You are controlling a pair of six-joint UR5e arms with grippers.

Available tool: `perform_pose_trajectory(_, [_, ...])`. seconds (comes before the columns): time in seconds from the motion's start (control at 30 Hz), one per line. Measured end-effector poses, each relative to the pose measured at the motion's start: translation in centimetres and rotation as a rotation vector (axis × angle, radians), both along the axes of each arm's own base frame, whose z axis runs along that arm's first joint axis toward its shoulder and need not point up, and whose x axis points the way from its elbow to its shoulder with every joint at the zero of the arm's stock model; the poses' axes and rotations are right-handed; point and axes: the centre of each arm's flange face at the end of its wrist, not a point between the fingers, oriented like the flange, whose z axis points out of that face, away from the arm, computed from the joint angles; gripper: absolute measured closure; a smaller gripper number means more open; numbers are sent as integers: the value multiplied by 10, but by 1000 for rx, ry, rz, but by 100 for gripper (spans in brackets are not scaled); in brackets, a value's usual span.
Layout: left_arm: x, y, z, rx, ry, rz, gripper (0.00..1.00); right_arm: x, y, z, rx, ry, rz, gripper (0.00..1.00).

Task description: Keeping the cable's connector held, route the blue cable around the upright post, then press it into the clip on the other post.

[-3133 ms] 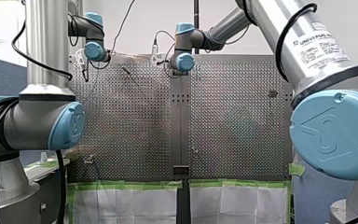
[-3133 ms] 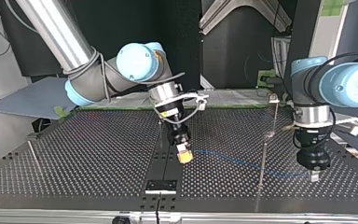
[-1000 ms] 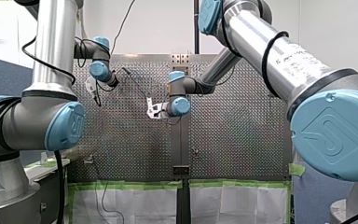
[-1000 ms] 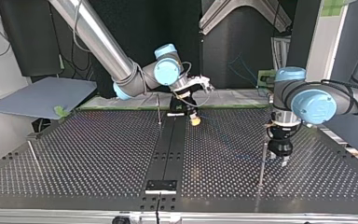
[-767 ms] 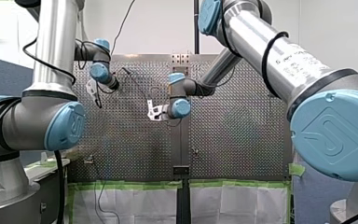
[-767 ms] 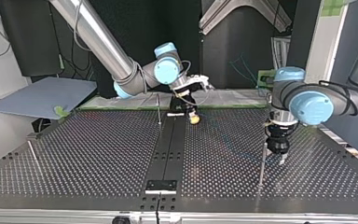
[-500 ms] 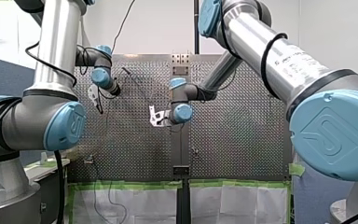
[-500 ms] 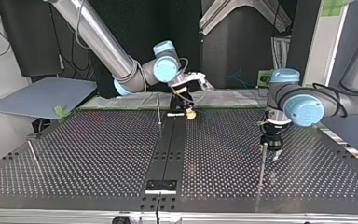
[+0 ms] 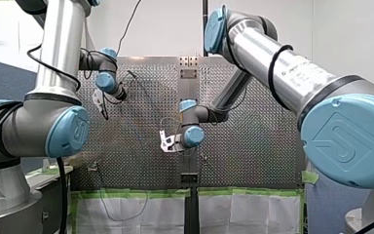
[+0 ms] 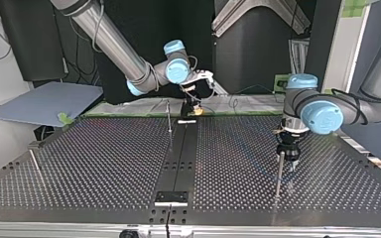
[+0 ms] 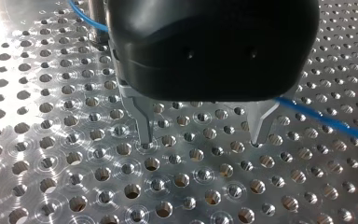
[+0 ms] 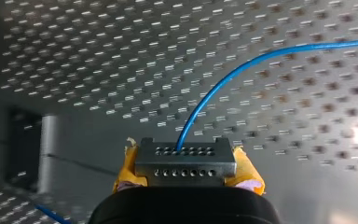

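My right tool (image 12: 186, 175) grips the connector (image 12: 185, 157), upper centre of the top view. Its blue cable (image 12: 223, 84) trails toward lower right, passing behind my left tool (image 11: 201, 137), open and empty beside the upright post (image 10: 279, 173).

Hardly anything could be read. The label (image 9: 306, 72) on my right arm's tube (image 9: 253, 46) carried lines of small print, too fine to make out. The blue caps on my right arm (image 9: 345, 141) and my left arm (image 9: 73, 131) each bore an embossed emblem (apparently a stylised "UR"). No other wording was legible.
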Motion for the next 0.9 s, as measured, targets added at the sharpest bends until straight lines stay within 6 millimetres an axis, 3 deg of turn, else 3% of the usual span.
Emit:
perform_pose_trajectory(0.57, [0, 1, 0, 1, 1, 2, 0, -19, 4, -108, 56, 65, -41, 100])
perform_pose_trajectory(0.9, [0, 2, 0, 0, 1, 2, 0, -40, -2, -173, 86, 78, -77, 100])
